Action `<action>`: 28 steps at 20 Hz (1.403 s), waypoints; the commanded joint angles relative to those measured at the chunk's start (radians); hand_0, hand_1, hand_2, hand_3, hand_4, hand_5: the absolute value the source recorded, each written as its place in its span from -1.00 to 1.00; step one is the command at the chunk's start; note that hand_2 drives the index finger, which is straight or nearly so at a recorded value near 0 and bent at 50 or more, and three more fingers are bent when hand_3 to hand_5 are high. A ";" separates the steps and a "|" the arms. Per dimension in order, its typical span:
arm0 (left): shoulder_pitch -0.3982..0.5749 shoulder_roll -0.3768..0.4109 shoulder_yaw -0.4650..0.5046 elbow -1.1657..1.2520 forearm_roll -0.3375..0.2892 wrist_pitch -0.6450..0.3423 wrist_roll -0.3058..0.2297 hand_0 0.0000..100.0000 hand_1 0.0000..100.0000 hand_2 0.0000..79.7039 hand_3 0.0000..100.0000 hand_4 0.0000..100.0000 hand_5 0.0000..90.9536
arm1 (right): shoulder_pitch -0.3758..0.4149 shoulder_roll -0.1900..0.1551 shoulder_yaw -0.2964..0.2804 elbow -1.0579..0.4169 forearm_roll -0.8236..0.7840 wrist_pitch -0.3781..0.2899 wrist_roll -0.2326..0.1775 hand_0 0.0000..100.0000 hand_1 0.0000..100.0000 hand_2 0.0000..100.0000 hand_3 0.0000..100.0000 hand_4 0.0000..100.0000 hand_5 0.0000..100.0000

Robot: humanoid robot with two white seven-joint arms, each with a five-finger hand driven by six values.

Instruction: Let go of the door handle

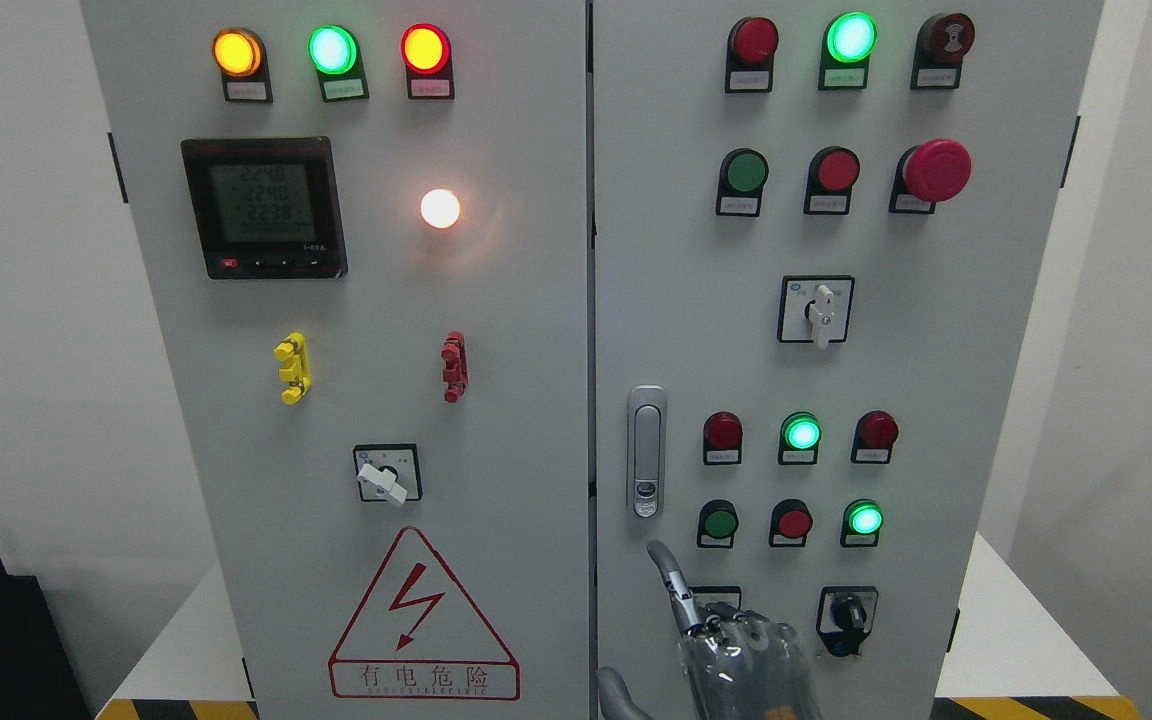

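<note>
White walls flank a grey electrical cabinet (496,400) that fills most of the frame on a white table (996,620), leaving strips of wall at both edges. The door handle (646,450) sits upright at the right door's left edge, below centre. Lower centre, the right hand (726,640) hangs just below it, apart, index finger (671,580) extended upward, holding nothing.
</note>
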 commanded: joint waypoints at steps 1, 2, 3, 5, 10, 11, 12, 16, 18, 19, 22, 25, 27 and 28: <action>-0.001 0.000 0.011 0.017 0.000 0.001 0.001 -0.76 -0.22 -1.00 -1.00 -1.00 -1.00 | -0.074 0.014 0.025 0.084 0.040 0.024 0.022 -0.45 -0.46 -1.00 1.00 1.00 1.00; -0.001 0.000 0.011 0.017 0.000 0.001 0.001 -0.76 -0.22 -1.00 -1.00 -1.00 -1.00 | -0.076 0.015 0.023 0.087 0.040 0.025 0.022 -0.44 -0.46 -1.00 1.00 1.00 1.00; -0.001 0.000 0.011 0.017 0.000 0.001 0.001 -0.76 -0.22 -1.00 -1.00 -1.00 -1.00 | -0.080 0.018 0.022 0.089 0.041 0.025 0.022 -0.44 -0.47 -1.00 1.00 1.00 1.00; 0.001 0.000 0.011 0.017 0.000 0.001 0.001 -0.76 -0.22 -1.00 -1.00 -1.00 -1.00 | -0.083 0.019 0.022 0.087 0.041 0.025 0.022 -0.44 -0.47 -1.00 1.00 1.00 1.00; -0.001 0.000 0.011 0.017 0.000 0.001 0.001 -0.76 -0.22 -1.00 -1.00 -1.00 -1.00 | -0.082 0.019 0.014 0.087 0.041 0.027 0.037 -0.43 -0.47 -1.00 1.00 1.00 1.00; -0.001 0.000 0.011 0.017 0.000 0.001 0.001 -0.76 -0.22 -1.00 -1.00 -1.00 -1.00 | -0.080 0.019 0.014 0.087 0.041 0.027 0.039 -0.43 -0.47 -1.00 1.00 1.00 1.00; -0.001 0.000 0.011 0.017 0.000 0.001 0.001 -0.76 -0.22 -1.00 -1.00 -1.00 -1.00 | -0.079 0.020 0.014 0.086 0.041 0.034 0.039 -0.43 -0.47 -1.00 1.00 1.00 1.00; -0.001 0.000 0.011 0.017 0.000 0.001 0.001 -0.76 -0.22 -1.00 -1.00 -1.00 -1.00 | -0.079 0.019 0.012 0.084 0.041 0.054 0.044 -0.43 -0.48 -1.00 1.00 1.00 1.00; -0.001 0.000 0.011 0.017 0.000 0.001 0.001 -0.76 -0.22 -1.00 -1.00 -1.00 -1.00 | -0.079 0.019 0.011 0.086 0.041 0.056 0.044 -0.43 -0.48 -1.00 1.00 1.00 1.00; 0.001 0.000 0.011 0.017 0.000 0.001 0.001 -0.76 -0.22 -1.00 -1.00 -1.00 -1.00 | -0.079 0.019 0.011 0.087 0.041 0.058 0.044 -0.43 -0.48 -1.00 1.00 1.00 1.00; -0.001 0.000 0.011 0.017 0.000 0.001 0.001 -0.76 -0.22 -1.00 -1.00 -1.00 -1.00 | -0.082 0.019 0.009 0.089 0.041 0.064 0.044 -0.42 -0.48 -1.00 1.00 1.00 1.00; 0.001 0.000 0.011 0.017 0.000 0.001 0.001 -0.76 -0.22 -1.00 -1.00 -1.00 -1.00 | -0.088 0.019 -0.001 0.090 0.040 0.071 0.044 -0.42 -0.48 -1.00 1.00 1.00 1.00; 0.001 0.000 0.011 0.017 0.000 0.001 0.001 -0.76 -0.22 -1.00 -1.00 -1.00 -1.00 | -0.089 0.019 -0.001 0.090 0.040 0.071 0.044 -0.42 -0.48 -1.00 1.00 1.00 1.00; -0.001 0.000 0.011 0.017 0.000 0.001 0.001 -0.76 -0.22 -1.00 -1.00 -1.00 -1.00 | -0.089 0.019 -0.001 0.090 0.040 0.071 0.045 -0.42 -0.49 -1.00 1.00 1.00 1.00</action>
